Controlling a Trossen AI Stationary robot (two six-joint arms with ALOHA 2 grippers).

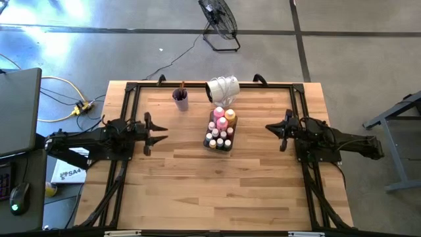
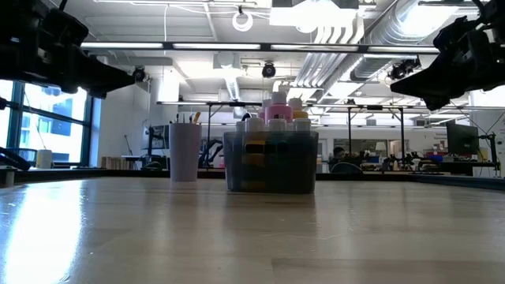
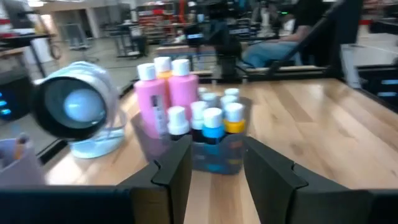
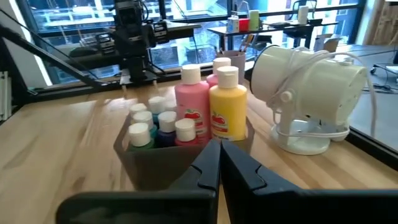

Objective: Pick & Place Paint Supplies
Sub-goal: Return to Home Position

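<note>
Many paint bottles (image 4: 186,121) in grey tray (image 4: 149,163); brushes (image 1: 182,86) in lilac cup (image 1: 180,100)

Bottles (image 1: 221,125) stand in tray (image 2: 271,170) at centre of table (image 1: 197,184). Round-headed device (image 1: 223,88) sits just behind tray, near far edge. Cup (image 1: 180,101) stands left of device, apart from tray, with brushes (image 1: 182,86) in it. Left gripper (image 1: 163,131) is left of tray and right gripper (image 1: 268,128) right of it, both well apart.
</note>
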